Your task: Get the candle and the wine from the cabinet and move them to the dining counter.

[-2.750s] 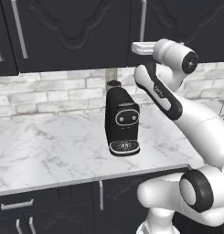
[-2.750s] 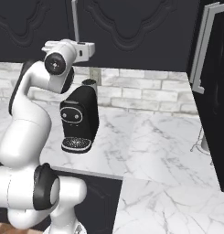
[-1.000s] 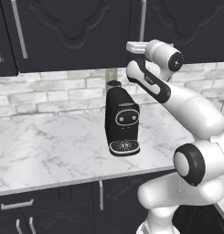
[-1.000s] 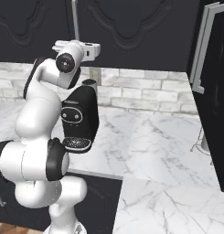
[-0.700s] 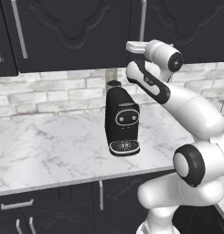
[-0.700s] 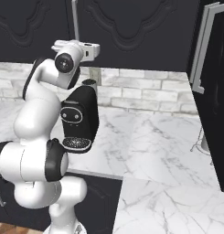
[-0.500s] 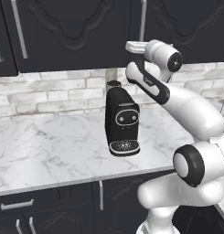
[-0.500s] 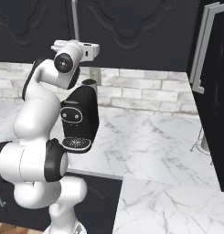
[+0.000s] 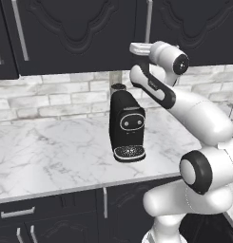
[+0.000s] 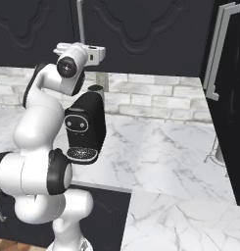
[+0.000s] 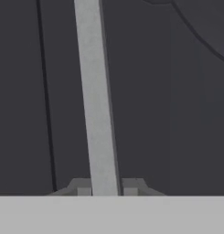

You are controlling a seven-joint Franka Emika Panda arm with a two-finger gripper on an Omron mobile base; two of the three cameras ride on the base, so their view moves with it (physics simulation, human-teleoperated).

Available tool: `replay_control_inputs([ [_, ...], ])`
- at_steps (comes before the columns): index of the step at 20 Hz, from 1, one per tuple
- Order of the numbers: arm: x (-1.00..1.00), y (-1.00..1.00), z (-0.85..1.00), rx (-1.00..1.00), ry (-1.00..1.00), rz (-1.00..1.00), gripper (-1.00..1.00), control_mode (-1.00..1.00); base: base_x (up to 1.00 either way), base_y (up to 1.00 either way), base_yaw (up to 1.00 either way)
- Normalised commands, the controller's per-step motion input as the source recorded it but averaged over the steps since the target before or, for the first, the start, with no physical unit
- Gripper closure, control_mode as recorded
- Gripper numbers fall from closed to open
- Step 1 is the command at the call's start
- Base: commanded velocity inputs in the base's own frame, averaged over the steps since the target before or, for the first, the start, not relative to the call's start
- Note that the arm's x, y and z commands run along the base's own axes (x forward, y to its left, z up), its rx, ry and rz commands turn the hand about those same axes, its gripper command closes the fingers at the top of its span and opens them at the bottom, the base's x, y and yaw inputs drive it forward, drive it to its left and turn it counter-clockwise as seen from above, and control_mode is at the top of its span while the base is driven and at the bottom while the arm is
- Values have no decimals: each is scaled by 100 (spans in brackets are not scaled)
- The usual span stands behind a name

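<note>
The claw (image 11: 104,189) is clenched on the silver bar handle (image 11: 96,96) of the cabinet (image 9: 80,33): in the hand view the bar runs straight up from between the two finger tips, which press it from either side low on its length. In the left base view the white arm reaches up over the bench (image 9: 51,147) to the lower edge of the black carved doors, with the hand at the foot of the handle beside the door seam. A black coffee machine (image 9: 126,126) stands on the marble just below the wrist, near enough that a wide swing of the elbow could brush it. The doors are closed, so the candle and the wine presumably sit behind them, hidden for now. The handle looks rigid and smooth, likely slippery metal, so a firm pinch across its narrow width seems the right hold; the door should turn stiffly about its hinge, so the pull probably wants to follow an arc and not a straight line. The wine, being glass, will likely be fragile and a little heavy, best taken round the body
</note>
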Motion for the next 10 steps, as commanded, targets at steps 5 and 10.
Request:
replay_control_inputs([
  [5, 0, 0, 0, 0, 0, 0, 100, -100, 0, 0, 0],
  [10, -23, -15, 0, 0, 0, 0, 100, -100, 0, 0, 0],
])
